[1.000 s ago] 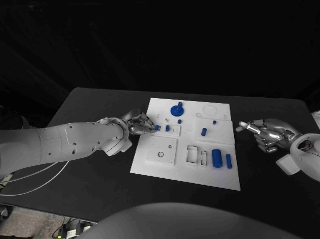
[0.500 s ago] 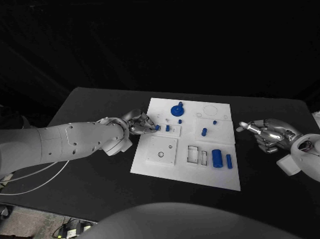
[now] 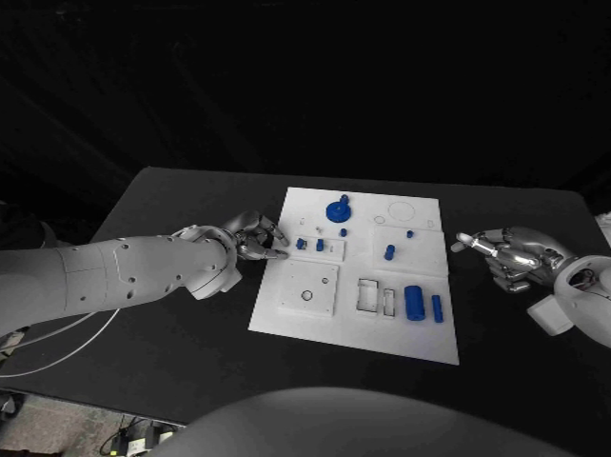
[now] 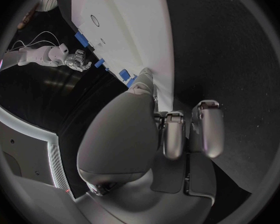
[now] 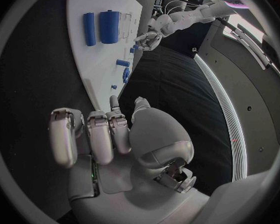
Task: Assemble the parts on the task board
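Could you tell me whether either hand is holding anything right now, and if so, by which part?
Nothing is held. The left hand sits at the task board's left edge, beside the small blue parts; the right hand is off its right side.

One white task board (image 3: 336,317) is lying on one black table (image 3: 168,314). Eight blue parts (image 3: 414,302) are sitting on the board. Two silver hands, left (image 3: 252,237) and right (image 3: 514,255), are showing.
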### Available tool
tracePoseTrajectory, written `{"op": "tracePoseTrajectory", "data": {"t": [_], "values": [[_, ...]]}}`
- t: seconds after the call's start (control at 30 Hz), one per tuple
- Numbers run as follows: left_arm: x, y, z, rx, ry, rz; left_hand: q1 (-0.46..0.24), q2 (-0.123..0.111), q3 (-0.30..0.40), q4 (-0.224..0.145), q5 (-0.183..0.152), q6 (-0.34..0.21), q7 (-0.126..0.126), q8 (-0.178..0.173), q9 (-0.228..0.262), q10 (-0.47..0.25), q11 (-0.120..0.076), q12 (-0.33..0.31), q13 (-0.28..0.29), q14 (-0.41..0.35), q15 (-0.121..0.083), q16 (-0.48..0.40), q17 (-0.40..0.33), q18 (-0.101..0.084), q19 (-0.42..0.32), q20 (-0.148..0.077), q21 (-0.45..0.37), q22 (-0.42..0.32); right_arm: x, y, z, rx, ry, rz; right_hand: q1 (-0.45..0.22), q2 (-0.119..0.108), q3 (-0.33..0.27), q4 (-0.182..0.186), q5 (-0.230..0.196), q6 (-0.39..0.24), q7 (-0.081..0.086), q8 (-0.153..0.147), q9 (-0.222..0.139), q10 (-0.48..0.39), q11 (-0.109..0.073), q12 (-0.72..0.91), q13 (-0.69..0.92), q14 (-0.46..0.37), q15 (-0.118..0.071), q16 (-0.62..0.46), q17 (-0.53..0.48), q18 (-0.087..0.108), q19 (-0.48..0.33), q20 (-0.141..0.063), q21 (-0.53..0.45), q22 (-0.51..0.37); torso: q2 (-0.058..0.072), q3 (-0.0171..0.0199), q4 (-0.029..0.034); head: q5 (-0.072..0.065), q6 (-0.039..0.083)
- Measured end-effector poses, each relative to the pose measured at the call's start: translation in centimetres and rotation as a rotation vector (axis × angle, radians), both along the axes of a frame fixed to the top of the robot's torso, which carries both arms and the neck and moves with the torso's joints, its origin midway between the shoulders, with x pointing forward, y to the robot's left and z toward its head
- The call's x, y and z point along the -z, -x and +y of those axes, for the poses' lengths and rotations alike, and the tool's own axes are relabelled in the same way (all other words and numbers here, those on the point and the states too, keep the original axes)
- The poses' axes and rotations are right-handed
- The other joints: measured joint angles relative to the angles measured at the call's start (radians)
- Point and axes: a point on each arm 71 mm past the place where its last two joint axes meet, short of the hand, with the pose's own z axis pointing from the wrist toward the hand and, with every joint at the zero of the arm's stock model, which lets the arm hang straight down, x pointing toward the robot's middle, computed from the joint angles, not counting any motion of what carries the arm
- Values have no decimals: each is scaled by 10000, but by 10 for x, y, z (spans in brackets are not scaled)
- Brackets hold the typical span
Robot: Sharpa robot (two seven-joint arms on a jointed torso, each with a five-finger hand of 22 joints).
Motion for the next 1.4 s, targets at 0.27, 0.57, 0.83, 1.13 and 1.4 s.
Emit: {"op": "tracePoseTrajectory", "data": {"t": [0.27,0.57,0.83,1.13,1.4], "values": [[0,2,6,-68,-286,-5,-686,103,-552,54,-701,-231,-228,682,351,3,71,0,0,-1,74,0,-1,0,35,35,-135,8,0,0,0,3,3,-1,-16,-15,0,0,0,0,0,0,0,0,0,2,0,0,1,0,-1,0,0,0,0,0,2,1,1,-17,0],[-14,1,4,183,-225,-506,-1431,252,-754,98,-422,-1217,550,1310,564,0,73,0,0,34,110,0,-2,-1,0,71,13,7,0,0,0,1,3,-3,-25,-23,0,0,0,0,0,0,1,0,0,2,-1,1,1,0,-2,0,0,0,0,0,5,0,-5,-26,0],[-77,-22,-6,632,76,-1930,-654,645,-308,45,844,-1124,458,1591,602,36,109,0,1,34,110,0,-3,-1,0,70,220,6,0,-1,2,-12,0,-6,44,-63,28,-28,0,0,0,0,1,0,0,12,-6,-25,-25,0,-2,0,0,0,0,0,5,3,-12,-14,0],[-117,-31,-24,1391,-374,-2722,-813,570,-158,58,900,-765,390,1408,230,36,109,0,0,34,109,0,-4,0,0,70,918,5,0,-1,4,-63,-25,-3,70,-38,28,-28,0,0,0,0,1,0,0,24,-3,-25,-25,0,-4,0,0,0,0,0,0,6,-17,6,0],[-113,-28,-45,2358,-2128,-2186,-1359,235,-76,83,1165,-829,507,730,-249,-17,162,0,0,34,109,0,-5,0,-1,70,1098,5,0,1,5,-80,-50,0,70,-37,27,-28,0,0,0,0,2,0,0,-4,0,-24,-24,0,-4,0,0,0,0,0,10,4,-9,-45,0]]}}
